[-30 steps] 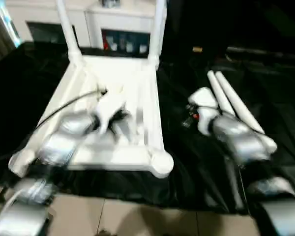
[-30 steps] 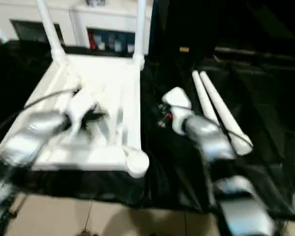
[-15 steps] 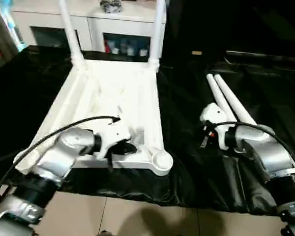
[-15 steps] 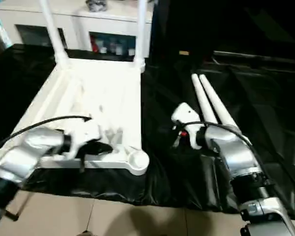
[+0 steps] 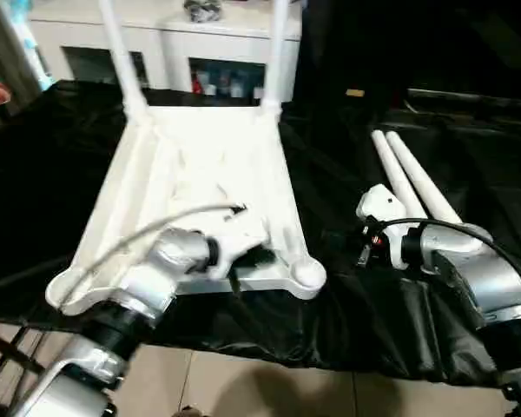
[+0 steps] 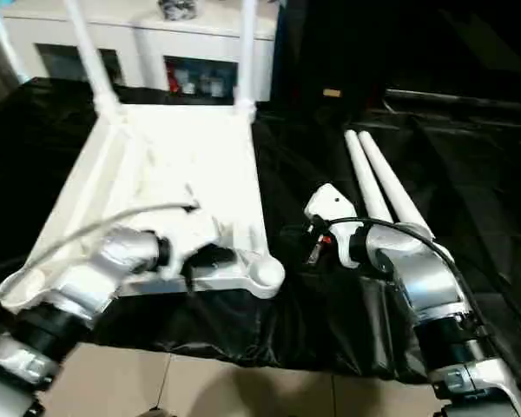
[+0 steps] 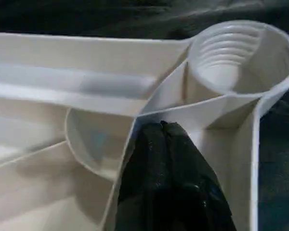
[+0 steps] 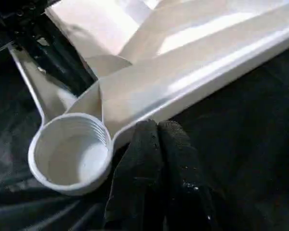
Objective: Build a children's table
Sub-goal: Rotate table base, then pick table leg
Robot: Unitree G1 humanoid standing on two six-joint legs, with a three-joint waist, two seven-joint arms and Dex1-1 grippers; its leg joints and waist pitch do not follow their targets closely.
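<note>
Tabletop underside up, two legs alongside pointing away; both claws pressed together

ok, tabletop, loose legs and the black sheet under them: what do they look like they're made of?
Tabletop: looks like moulded white plastic, semi-gloss; thin ribs and a threaded corner socket formed in one piece.
Loose legs: smooth white tapered tubes, probably the same plastic, though painted metal can't be ruled out.
Black sheet: thin glossy film, likely plastic; it wrinkles and throws sharp highlights.
</note>
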